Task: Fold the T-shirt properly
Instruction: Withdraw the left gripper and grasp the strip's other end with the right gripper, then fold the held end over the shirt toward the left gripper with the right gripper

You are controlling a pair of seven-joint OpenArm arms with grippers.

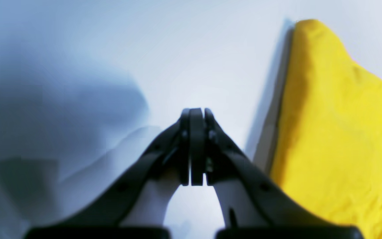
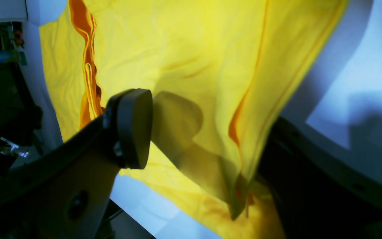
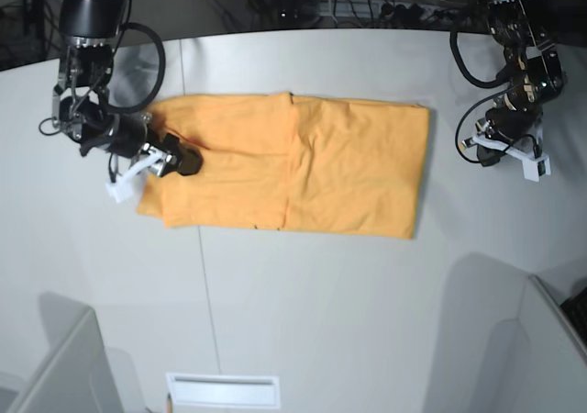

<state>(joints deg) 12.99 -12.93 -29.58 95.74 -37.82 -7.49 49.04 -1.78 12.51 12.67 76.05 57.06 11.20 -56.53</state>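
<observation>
The light-orange T-shirt point(image 3: 303, 165) lies flat on the white table point(image 3: 321, 312) as a long folded rectangle, with an overlapping fold edge near its middle. My right gripper point(image 3: 186, 162) is low over the shirt's left end. In the right wrist view this gripper point(image 2: 207, 132) is open, its fingers wide apart, with folds of the shirt point(image 2: 211, 59) lying between them. My left gripper point(image 3: 486, 147) hovers off the shirt's right edge. In the left wrist view it point(image 1: 196, 113) is shut and empty, with the shirt's edge point(image 1: 330, 132) to its right.
A white slot plate point(image 3: 223, 390) sits at the table's front edge. Grey partitions stand at the front left point(image 3: 55, 376) and front right point(image 3: 532, 358). Cables and equipment point(image 3: 367, 9) lie behind the table's far edge.
</observation>
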